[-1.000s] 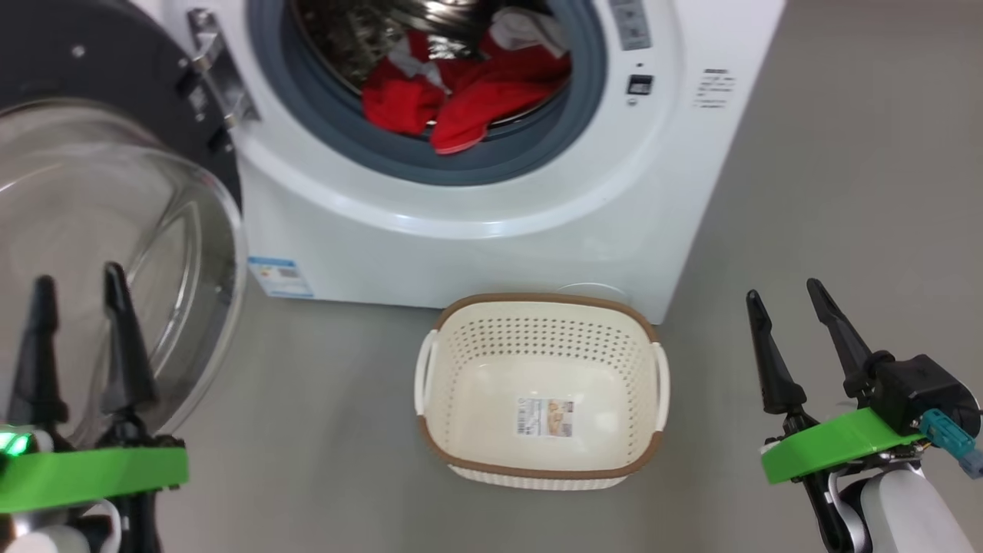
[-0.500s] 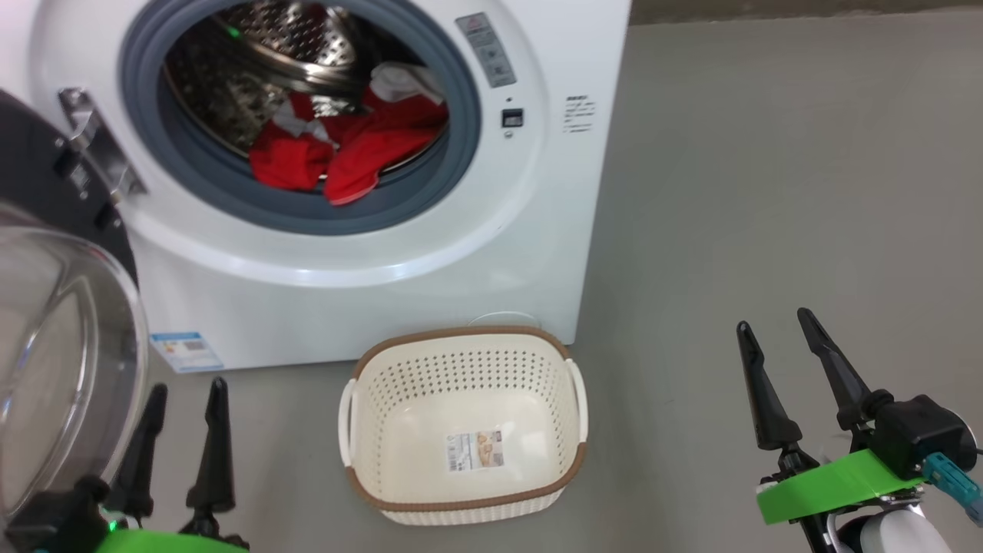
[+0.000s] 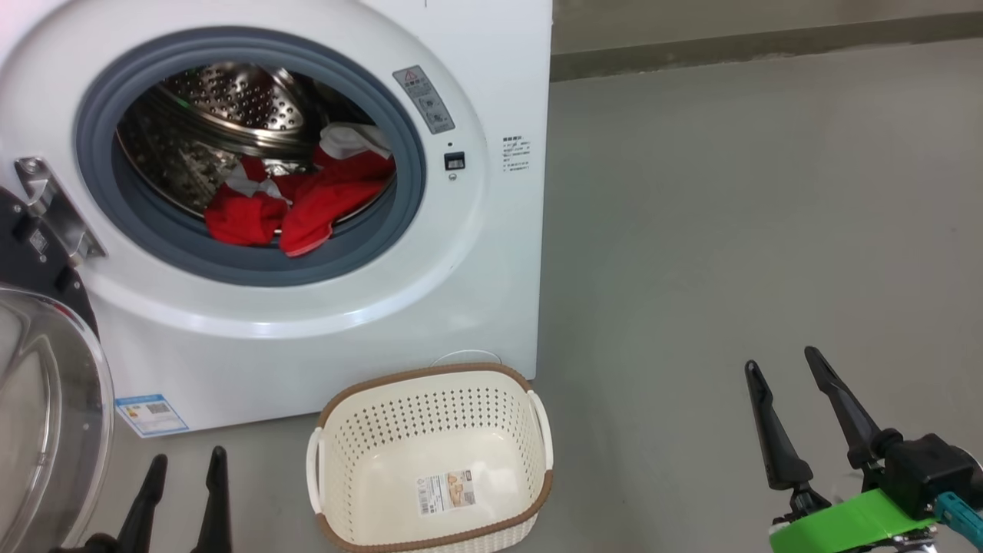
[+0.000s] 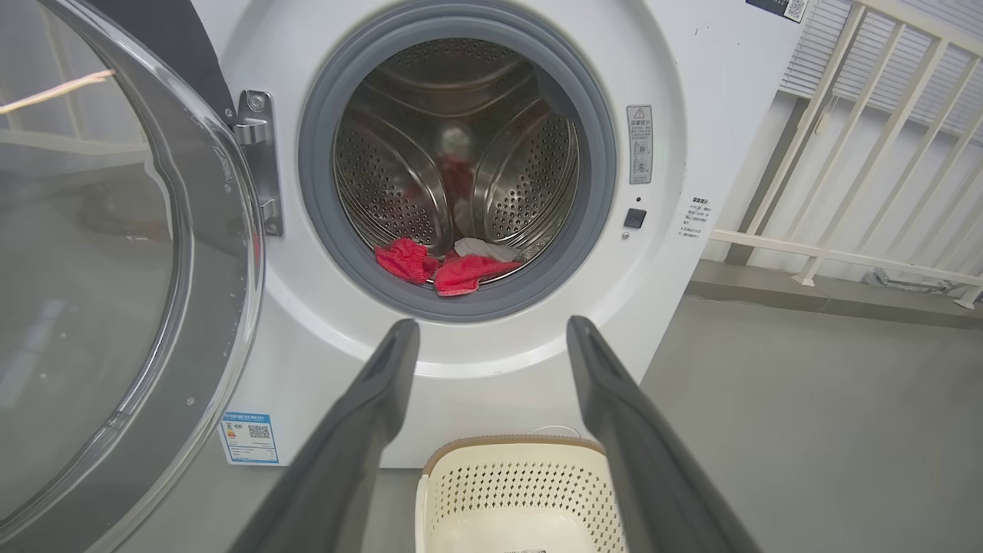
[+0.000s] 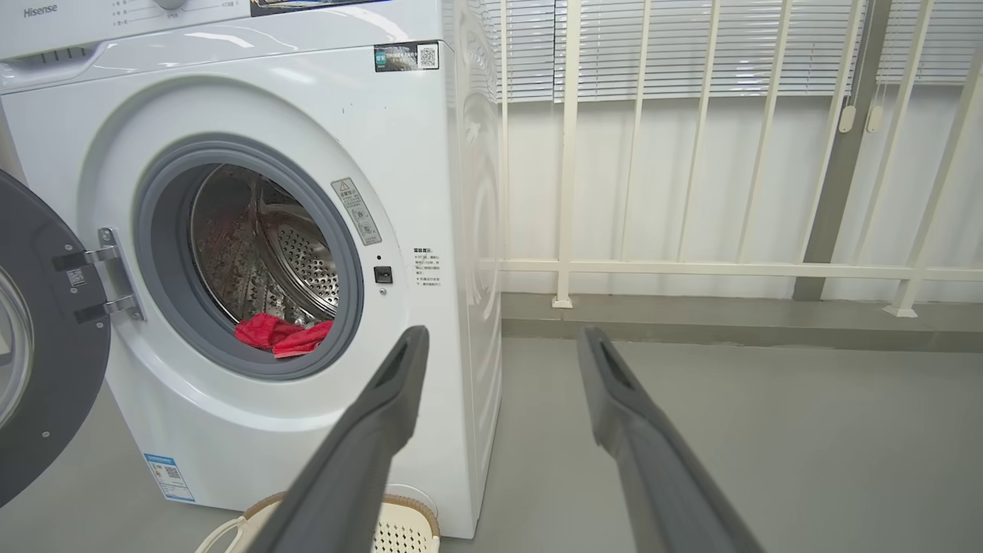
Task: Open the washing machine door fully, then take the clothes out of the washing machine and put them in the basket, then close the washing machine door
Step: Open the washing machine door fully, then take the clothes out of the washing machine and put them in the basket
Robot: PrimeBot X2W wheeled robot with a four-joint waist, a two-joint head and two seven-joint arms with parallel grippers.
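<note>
The white washing machine (image 3: 322, 322) stands open, its black-rimmed door (image 3: 46, 399) swung out at the left with the glass bowl showing. Red clothes (image 3: 296, 203) with white patches lie at the front of the steel drum, also seen as clothes (image 4: 449, 269) and clothes (image 5: 282, 336) in the wrist views. The cream basket (image 3: 430, 430) sits empty on the floor before the machine. My left gripper (image 3: 184, 461) is open at the lower left, beside the door. Well clear of the machine at the lower right, my right gripper (image 3: 783, 365) is open too, holding nothing.
Grey floor (image 3: 729, 230) stretches to the right of the machine. A white railing (image 5: 691, 269) with blinds behind it runs along the wall beyond. A blue label (image 3: 150, 415) is stuck low on the machine's front.
The head camera has tilted up and turned right, so machine and basket shifted left and down in view. Both grippers sit lower in the picture, still open.
</note>
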